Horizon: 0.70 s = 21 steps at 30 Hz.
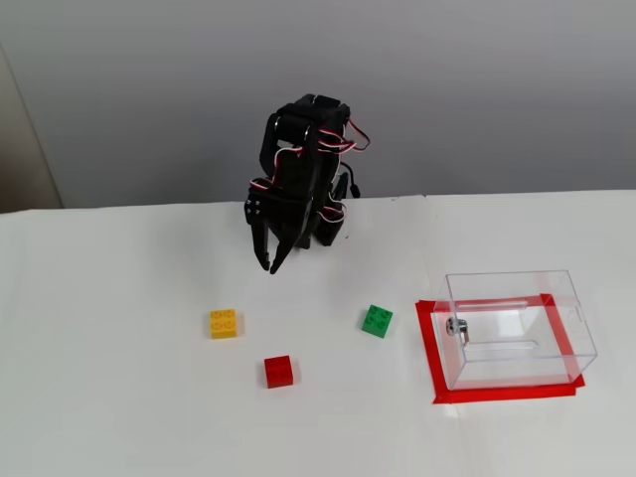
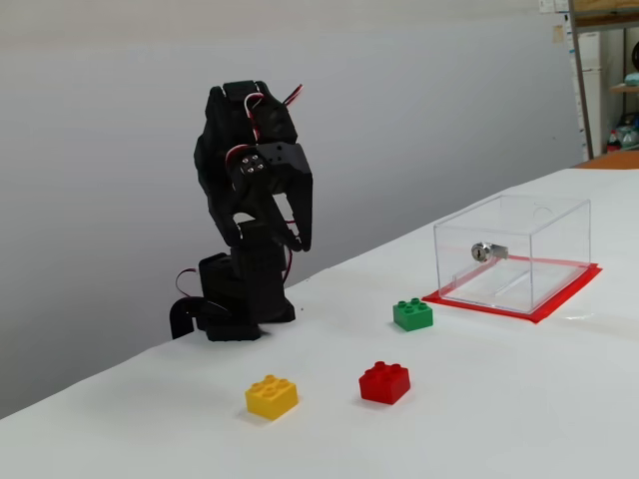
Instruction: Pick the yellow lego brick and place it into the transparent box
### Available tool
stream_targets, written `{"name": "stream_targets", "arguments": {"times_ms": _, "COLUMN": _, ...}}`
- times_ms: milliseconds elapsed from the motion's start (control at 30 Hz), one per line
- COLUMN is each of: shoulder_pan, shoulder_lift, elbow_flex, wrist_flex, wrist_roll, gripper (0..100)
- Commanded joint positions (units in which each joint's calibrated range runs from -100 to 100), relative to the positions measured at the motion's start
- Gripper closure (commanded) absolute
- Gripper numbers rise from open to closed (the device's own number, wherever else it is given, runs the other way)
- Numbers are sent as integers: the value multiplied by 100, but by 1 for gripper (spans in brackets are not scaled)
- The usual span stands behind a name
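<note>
Fixed view from above, left to right: yellow lego brick (image 1: 224, 323) at about 7 o'clock from the gripper (image 1: 270, 264), clear of it; red brick (image 1: 279, 371) at 5 o'clock from the yellow one, near but not touching; green brick (image 1: 377, 320) further right; transparent box (image 1: 517, 328) at far right on a red mat (image 1: 434, 370).

Gripper: jaws parted, nothing between them, fingertips pointing down and hanging above the white table (image 1: 109, 397) close to the arm's base. Yellow brick untouched, studs up, flat on the table. Box looks empty apart from a small metal fitting (image 1: 457, 327) on its left wall.

Step in hand, as I read it: reach for the yellow brick.
- Swing toward 7 o'clock and come down from above, not sideways (red brick sits close on the near right).
- The brick lies slightly askew to the table edge; turn the wrist so the jaws close on two flat opposite sides, not corners.
- Keep the jaws wide until the tips straddle the brick, then close low on the body, beneath the studs.
- The carry to the box passes over the green brick, so lift well clear first.

Hard to make out:
- Whether the box top is open; the clear walls hide it in both fixed views.
- In the lower fixed view, gripper (image 2: 292, 238) overlaps the dark arm, so finger outline is muddled.
- Arm base partly hidden behind the folded links.
</note>
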Motion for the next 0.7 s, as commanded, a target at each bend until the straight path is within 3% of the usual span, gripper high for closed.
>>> {"name": "stream_targets", "arguments": {"times_ms": 0, "shoulder_pan": 357, "shoulder_lift": 455, "elbow_flex": -567, "wrist_flex": 29, "wrist_roll": -49, "gripper": 98}}
{"name": "stream_targets", "arguments": {"times_ms": 467, "shoulder_pan": 1111, "shoulder_lift": 2560, "elbow_flex": -1869, "wrist_flex": -49, "wrist_roll": -2016, "gripper": 98}}
{"name": "stream_targets", "arguments": {"times_ms": 667, "shoulder_pan": 1400, "shoulder_lift": 3170, "elbow_flex": -2321, "wrist_flex": -49, "wrist_roll": -2549, "gripper": 98}}
